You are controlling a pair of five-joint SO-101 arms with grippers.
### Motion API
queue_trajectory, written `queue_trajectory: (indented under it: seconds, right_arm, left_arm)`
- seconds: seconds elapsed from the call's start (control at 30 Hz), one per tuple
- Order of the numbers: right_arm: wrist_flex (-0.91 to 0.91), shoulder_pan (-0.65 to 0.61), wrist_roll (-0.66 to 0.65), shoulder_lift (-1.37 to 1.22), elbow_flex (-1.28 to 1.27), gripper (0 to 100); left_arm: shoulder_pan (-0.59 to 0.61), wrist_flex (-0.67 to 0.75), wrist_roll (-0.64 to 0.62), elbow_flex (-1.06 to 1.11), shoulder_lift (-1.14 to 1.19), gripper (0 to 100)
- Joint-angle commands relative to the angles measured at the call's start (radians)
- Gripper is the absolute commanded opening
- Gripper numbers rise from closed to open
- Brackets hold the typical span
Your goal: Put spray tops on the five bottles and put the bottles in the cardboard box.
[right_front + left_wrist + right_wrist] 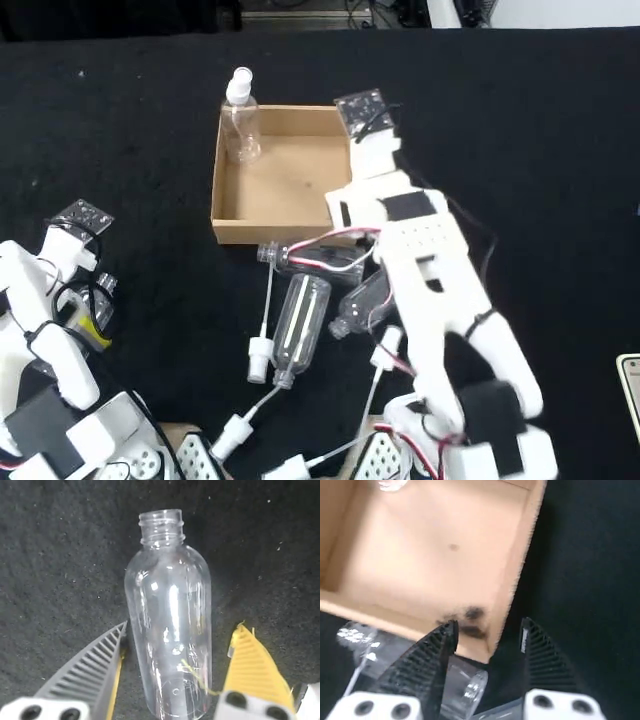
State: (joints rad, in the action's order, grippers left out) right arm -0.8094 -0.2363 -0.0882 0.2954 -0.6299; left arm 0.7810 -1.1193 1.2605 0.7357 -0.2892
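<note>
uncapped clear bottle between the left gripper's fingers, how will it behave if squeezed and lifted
The bottle looks empty and thin-walled, so it is probably light and likely to dent under a squeeze. Its smooth round body may slip or twist between the fingers of the left gripper. It seems to lie on its side, so a nudge could roll it.

left arm [30, 300] folded low at near-left, jaws apart, pointing down. right arm [430, 260] stretched far forward, jaws apart too, tilted down.
</note>
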Motion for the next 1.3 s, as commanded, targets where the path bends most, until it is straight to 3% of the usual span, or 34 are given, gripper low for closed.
queue_trajectory:
  seconds: [0.0,0.17,0.33,0.5,0.67,0.77,0.83,0.93,1.07,1.27]
  right_arm:
    - [-0.005,-0.041,0.006,0.134,-0.028,18.4]
    - [-0.003,-0.101,0.003,0.24,-0.111,18.4]
    - [-0.005,-0.178,0.002,0.305,-0.163,18.4]
    - [-0.002,-0.212,0.0,0.312,-0.176,18.4]
    - [-0.006,-0.245,0.0,0.312,-0.177,18.4]
    - [-0.015,-0.284,-0.002,0.312,-0.18,18.4]
    - [-0.037,-0.327,-0.002,0.312,-0.18,18.4]
    - [-0.072,-0.417,-0.038,0.312,-0.18,18.4]
    - [-0.138,-0.526,-0.163,0.311,-0.182,18.4]
    - [-0.212,-0.569,-0.296,0.311,-0.182,18.4]
  left_arm:
    - [-0.008,0.009,0.012,-0.016,-0.003,29]
    - [-0.01,0.023,0.014,-0.016,-0.002,29]
    - [-0.005,0.149,0.009,0.045,0.06,29]
    - [-0.004,0.149,0.005,0.048,0.081,29]
    - [-0.004,0.132,0.005,0.045,0.08,21]
    - [-0.008,0.049,0.005,0.004,0.08,13]
    - [-0.002,0.003,-0.002,-0.048,0.08,13]
    - [0.045,-0.014,-0.121,-0.162,0.08,13]
    - [0.111,-0.02,-0.434,-0.288,0.081,13]
    - [0.156,0.066,-0.71,-0.286,0.08,11]
